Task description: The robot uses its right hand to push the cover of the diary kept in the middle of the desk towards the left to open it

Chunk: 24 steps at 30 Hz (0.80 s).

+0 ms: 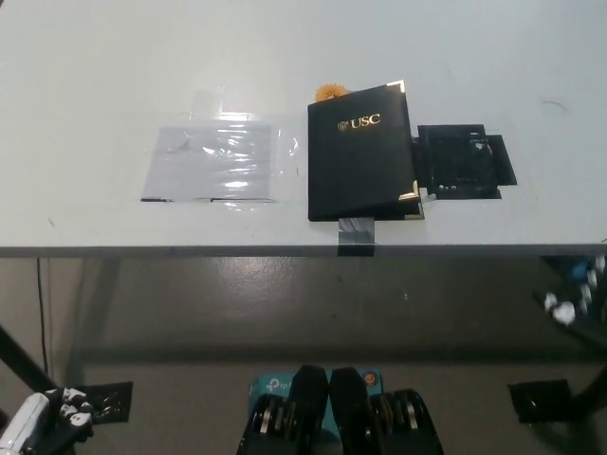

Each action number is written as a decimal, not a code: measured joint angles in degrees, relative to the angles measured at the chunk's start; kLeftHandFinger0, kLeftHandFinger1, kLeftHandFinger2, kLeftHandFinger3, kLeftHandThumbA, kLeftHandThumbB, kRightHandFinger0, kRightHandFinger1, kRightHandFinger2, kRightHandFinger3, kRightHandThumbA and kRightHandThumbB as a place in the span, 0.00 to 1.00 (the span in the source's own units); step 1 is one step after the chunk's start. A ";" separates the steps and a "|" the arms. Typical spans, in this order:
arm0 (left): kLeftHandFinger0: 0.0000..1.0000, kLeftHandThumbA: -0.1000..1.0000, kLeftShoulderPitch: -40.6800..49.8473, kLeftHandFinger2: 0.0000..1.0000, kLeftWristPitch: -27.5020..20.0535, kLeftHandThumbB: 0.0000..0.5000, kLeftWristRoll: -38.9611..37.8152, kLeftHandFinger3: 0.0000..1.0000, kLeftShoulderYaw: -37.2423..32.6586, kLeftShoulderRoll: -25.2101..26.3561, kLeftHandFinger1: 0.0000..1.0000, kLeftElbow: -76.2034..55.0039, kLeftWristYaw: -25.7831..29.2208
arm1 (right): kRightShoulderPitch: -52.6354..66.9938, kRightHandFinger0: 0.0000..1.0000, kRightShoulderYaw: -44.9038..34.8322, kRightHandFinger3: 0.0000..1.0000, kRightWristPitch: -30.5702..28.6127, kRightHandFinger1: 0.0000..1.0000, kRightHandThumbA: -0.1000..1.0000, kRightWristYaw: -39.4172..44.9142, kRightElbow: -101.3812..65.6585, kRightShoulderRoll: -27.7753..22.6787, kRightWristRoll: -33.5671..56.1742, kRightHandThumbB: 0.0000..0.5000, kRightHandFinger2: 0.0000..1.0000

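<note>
A black diary with gold "USC" lettering and gold corner pieces lies closed in the middle of the white desk, near its front edge. My white left hand hangs low at the bottom left, below the desk; its fingers are too small to read. Only a dark part of my right arm and hand shows at the right edge, below desk level, far from the diary. Nothing touches the diary.
A clear plastic sheet is taped flat on the desk left of the diary. A black patterned patch lies just right of the diary. Grey tape sticks out under the diary's front edge. A small orange thing peeks from behind the diary.
</note>
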 measured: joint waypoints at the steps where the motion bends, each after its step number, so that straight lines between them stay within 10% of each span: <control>1: 0.51 0.47 0.00 0.26 0.11 1.00 0.00 0.41 0.02 -0.02 0.58 0.00 0.00 | -0.87 0.17 0.19 0.58 0.41 0.21 0.77 0.18 -0.89 -0.07 0.22 0.35 0.33; 7: 0.48 0.49 0.11 0.24 0.41 1.00 0.05 0.38 -0.07 -0.11 0.56 0.19 -0.05 | -9.55 0.17 2.67 0.59 5.15 0.24 0.78 2.32 -8.20 -0.54 2.53 0.36 0.36; 15: 0.49 0.48 0.08 0.26 0.48 1.00 0.08 0.40 -0.30 -0.12 0.56 0.22 -0.39 | -19.38 0.85 0.45 0.92 8.26 0.83 0.87 1.00 -7.06 2.99 5.33 0.26 0.82; 24: 0.51 0.48 0.05 0.27 0.59 1.00 0.08 0.41 -0.29 -0.13 0.58 0.25 -0.98 | -24.73 1.00 -8.08 1.00 9.44 1.00 0.97 -9.12 2.95 13.48 9.42 0.16 1.00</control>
